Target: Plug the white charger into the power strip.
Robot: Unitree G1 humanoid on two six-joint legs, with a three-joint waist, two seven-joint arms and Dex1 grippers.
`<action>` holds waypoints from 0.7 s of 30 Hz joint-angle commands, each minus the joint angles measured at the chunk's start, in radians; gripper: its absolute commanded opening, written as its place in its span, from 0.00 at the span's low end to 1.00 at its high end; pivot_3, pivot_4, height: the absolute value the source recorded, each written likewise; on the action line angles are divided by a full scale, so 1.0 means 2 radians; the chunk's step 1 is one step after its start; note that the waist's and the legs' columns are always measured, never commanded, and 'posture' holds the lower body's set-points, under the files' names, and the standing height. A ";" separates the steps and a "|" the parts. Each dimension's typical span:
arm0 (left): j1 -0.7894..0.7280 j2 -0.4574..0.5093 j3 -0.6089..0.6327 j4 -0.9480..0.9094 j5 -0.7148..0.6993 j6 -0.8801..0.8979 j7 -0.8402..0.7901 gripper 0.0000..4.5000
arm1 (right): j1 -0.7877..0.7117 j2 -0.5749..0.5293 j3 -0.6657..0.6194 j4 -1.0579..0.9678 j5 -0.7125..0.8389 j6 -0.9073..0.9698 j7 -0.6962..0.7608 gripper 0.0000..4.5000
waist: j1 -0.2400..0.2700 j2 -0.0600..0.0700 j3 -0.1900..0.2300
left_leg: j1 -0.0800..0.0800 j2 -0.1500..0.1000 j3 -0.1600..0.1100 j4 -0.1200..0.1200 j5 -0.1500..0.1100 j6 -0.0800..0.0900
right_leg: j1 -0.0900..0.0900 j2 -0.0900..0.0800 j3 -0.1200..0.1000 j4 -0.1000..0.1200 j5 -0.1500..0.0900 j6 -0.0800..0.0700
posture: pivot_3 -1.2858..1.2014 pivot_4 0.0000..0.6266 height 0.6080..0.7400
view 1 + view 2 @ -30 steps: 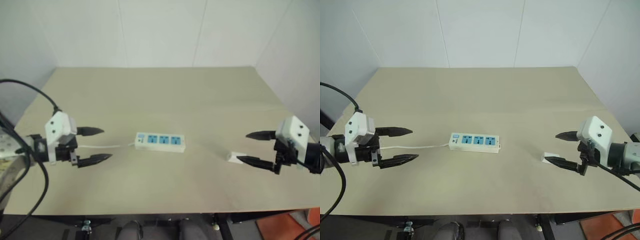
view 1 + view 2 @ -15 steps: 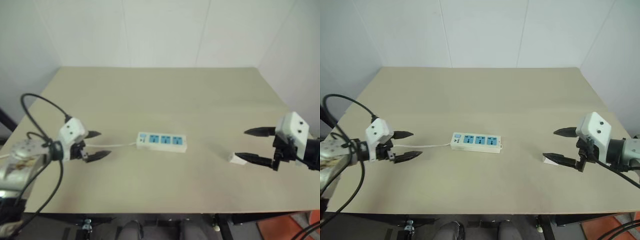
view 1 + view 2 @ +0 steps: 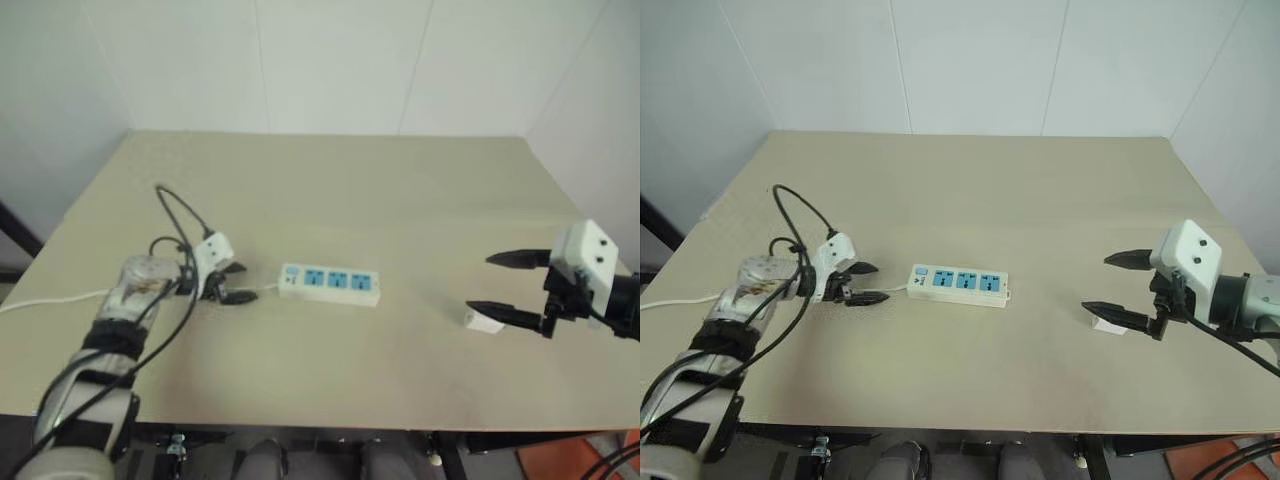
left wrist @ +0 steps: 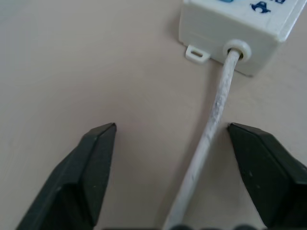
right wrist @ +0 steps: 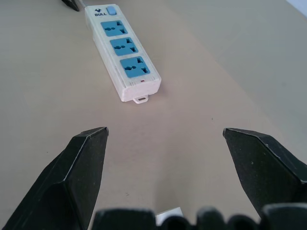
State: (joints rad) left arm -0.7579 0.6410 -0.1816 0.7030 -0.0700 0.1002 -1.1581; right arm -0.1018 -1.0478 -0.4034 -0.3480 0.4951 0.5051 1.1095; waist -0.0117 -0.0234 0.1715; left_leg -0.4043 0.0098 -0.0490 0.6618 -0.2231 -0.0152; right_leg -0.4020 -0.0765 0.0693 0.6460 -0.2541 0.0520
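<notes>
**Pale table set in a white-panelled corner**

A beige, matte table (image 3: 970,180) takes up the middle of the room. Behind its far edge stands a white wall (image 3: 970,60) with thin vertical seams (evenly lit, no strong shadows). More white wall closes in on the table's left and right sides. Below the table's near right corner lies an orange patch of floor (image 3: 1200,455).

Power strip (image 3: 959,284): long white bar w/ 3 blue sockets, flat mid-table, cord at left end. White charger (image 3: 1107,324): small, lying well to its right.
</notes>
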 commanded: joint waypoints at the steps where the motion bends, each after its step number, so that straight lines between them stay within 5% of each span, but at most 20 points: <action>1: -0.019 -0.021 -0.018 0.061 0.029 -0.036 -0.005 0.65 | -0.004 -0.001 -0.011 -0.014 0.009 -0.001 -0.007 1.00 | 0.000 0.000 0.000 | 0.000 0.000 0.000 0.000 0.000 0.000 | 0.000 0.000 0.000 0.000 0.000 0.000 | 0.52 0.24 1.00; 11: 0.008 -0.047 -0.008 0.056 0.028 -0.044 -0.004 0.00 | 0.003 0.003 -0.013 -0.026 0.012 0.002 -0.013 1.00 | 0.002 0.001 -0.001 | 0.007 -0.001 0.000 0.000 0.000 0.000 | 0.008 -0.001 0.000 0.000 -0.001 0.003 | 0.52 0.24 1.00; 17: 0.113 -0.041 0.000 -0.172 -0.027 0.098 -0.017 0.00 | 0.003 0.003 -0.013 -0.024 0.012 0.002 -0.015 1.00 | -0.001 0.003 -0.003 | 0.007 -0.001 0.000 0.000 0.000 0.000 | 0.008 -0.001 0.000 0.000 -0.001 0.002 | 0.52 0.24 1.00; 21: 0.176 -0.051 0.009 -0.342 -0.034 0.274 0.079 0.00 | 0.006 0.004 -0.015 -0.029 0.014 0.004 -0.016 1.00 | 0.002 0.003 -0.003 | 0.006 -0.001 -0.001 0.000 0.000 0.000 | 0.008 -0.001 0.000 -0.001 -0.001 0.002 | 0.52 0.24 1.00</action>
State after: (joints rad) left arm -0.4441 0.5533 -0.1340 0.1138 -0.1305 0.5105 -1.0562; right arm -0.0912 -1.0397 -0.4034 -0.3830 0.4996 0.5104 1.0832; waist -0.0081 -0.0179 0.1656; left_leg -0.3923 0.0083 -0.0503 0.6622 -0.2235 -0.0147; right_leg -0.3868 -0.0781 0.0698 0.6443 -0.2556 0.0558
